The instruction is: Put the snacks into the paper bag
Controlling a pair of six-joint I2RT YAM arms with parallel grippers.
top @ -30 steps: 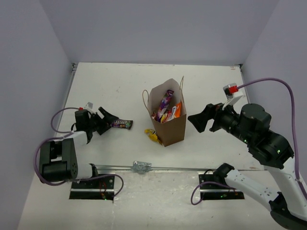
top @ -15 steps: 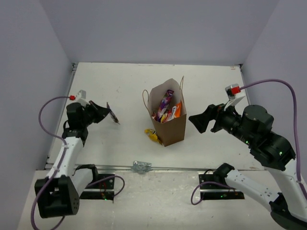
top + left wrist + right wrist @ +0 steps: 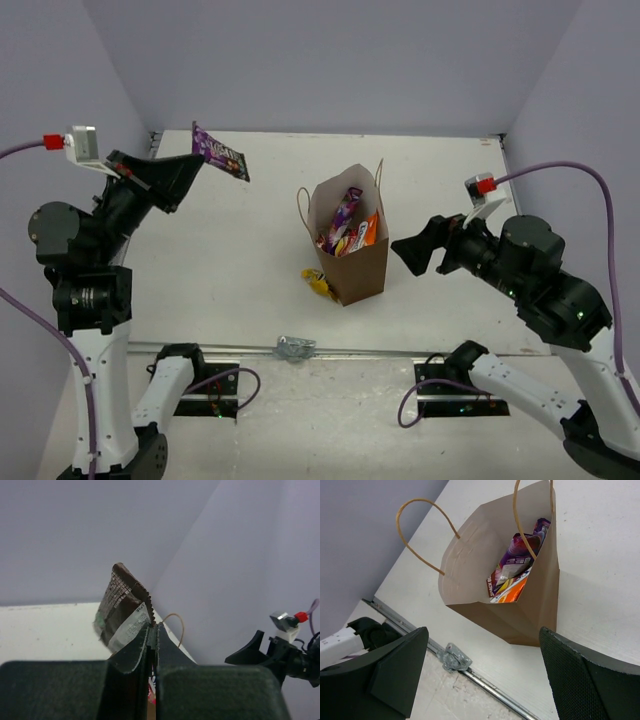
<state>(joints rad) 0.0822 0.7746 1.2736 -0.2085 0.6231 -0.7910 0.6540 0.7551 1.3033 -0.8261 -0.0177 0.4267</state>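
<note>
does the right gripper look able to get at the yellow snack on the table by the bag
Probably not directly: the paper bag stands between the open right gripper and the yellow snack; it would need to go round.

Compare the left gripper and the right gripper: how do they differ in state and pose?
1. The left gripper is shut on a purple snack packet; the right gripper is open and holds nothing.
2. The left gripper is lifted off the table, well to the left of the paper bag; the right gripper sits close beside the bag's right side, pointing at it.
Shared: both are black and two-fingered.
</note>
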